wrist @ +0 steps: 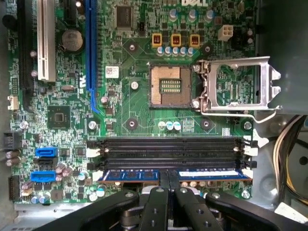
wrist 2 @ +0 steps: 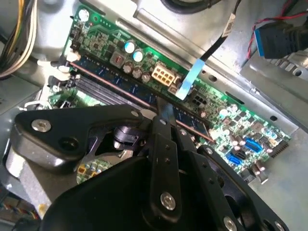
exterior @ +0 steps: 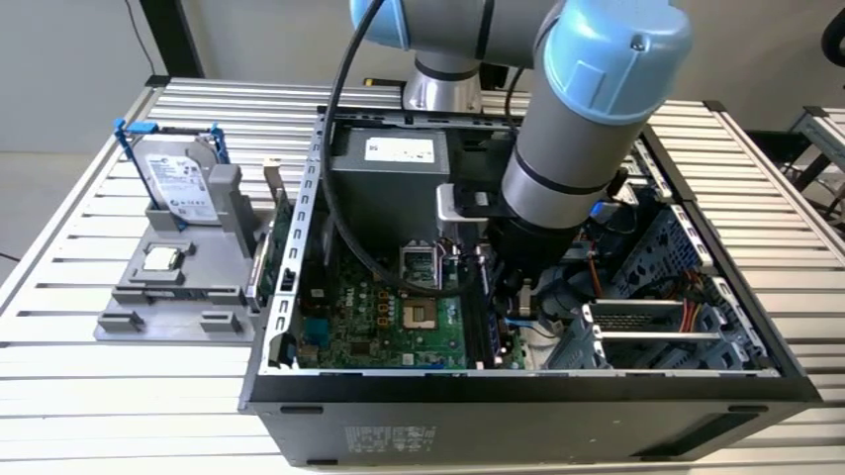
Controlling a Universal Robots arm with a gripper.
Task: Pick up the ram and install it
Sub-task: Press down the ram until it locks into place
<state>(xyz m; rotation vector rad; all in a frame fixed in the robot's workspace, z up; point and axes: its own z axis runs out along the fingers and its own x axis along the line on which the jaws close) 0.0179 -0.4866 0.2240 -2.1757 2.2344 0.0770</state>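
– Green motherboard fills the floor of the open computer case. Where is your gripper?

– Your gripper reaches down inside the case, at the board's edge nearest the exterior view's right. In both wrist views its black fingers come together narrowly, pinching the middle of the ram.

– And where does the ram sit?

– You see it as a long blue-labelled stick lying along the outermost memory slot, beside three black slots with white end clips. In the second wrist view the ram runs diagonally across the board. Whether it is fully seated, you cannot tell.

– Anything else nearby?

– The processor socket stands with its metal frame flipped up. Outside the case, a silver hard drive and a small chip rest on a grey stand.
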